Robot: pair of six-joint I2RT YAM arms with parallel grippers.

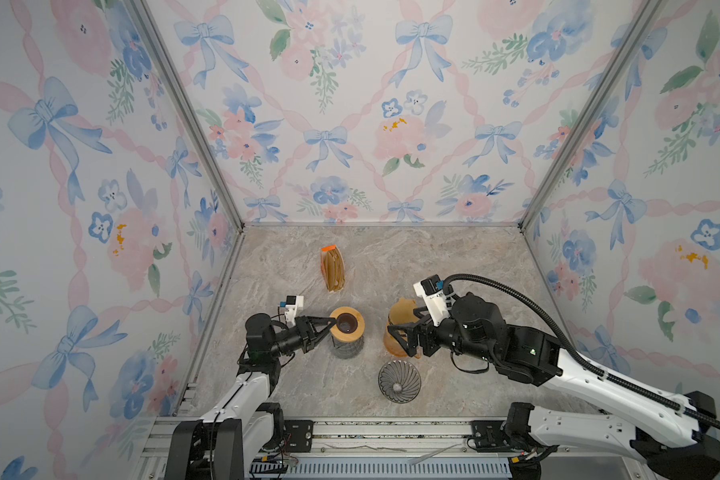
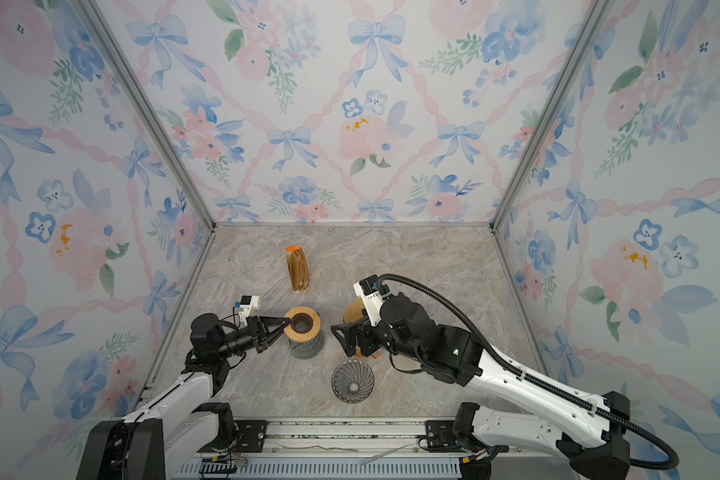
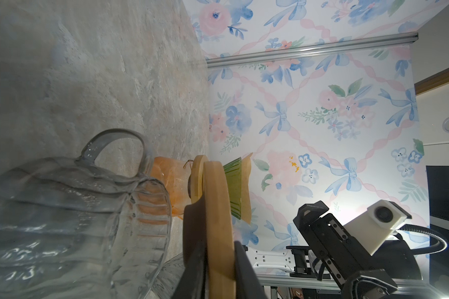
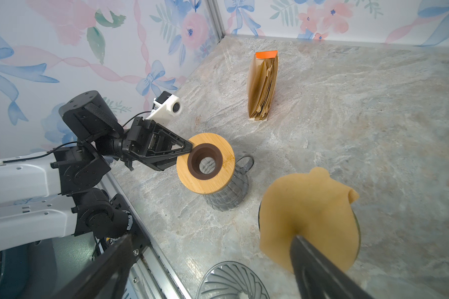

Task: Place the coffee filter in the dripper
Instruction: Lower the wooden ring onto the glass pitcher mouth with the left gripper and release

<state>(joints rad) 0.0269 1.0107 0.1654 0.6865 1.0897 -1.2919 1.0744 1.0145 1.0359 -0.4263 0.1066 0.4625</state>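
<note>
A tan coffee filter [image 1: 402,311] [image 4: 306,212] sits opened in a green ribbed dripper [image 3: 233,181] on an orange carafe [image 3: 166,176]. My right gripper [image 1: 400,338] [image 4: 211,238] is open wide. One of its fingers [image 4: 316,264] is above the filter, the other is out over the table. My left gripper [image 1: 334,320] [image 3: 221,259] is shut on the edge of a wooden ring [image 4: 205,163] just above a clear glass carafe [image 3: 62,207]. A grey ribbed dripper [image 1: 399,381] [image 4: 231,282] stands empty on the table in front of the orange carafe.
A pack of brown filters [image 1: 333,268] [image 4: 262,88] with an orange tab stands upright behind the two carafes. Aluminium rails [image 1: 391,428] border the marble table at the front and sides. Flowered walls enclose the cell.
</note>
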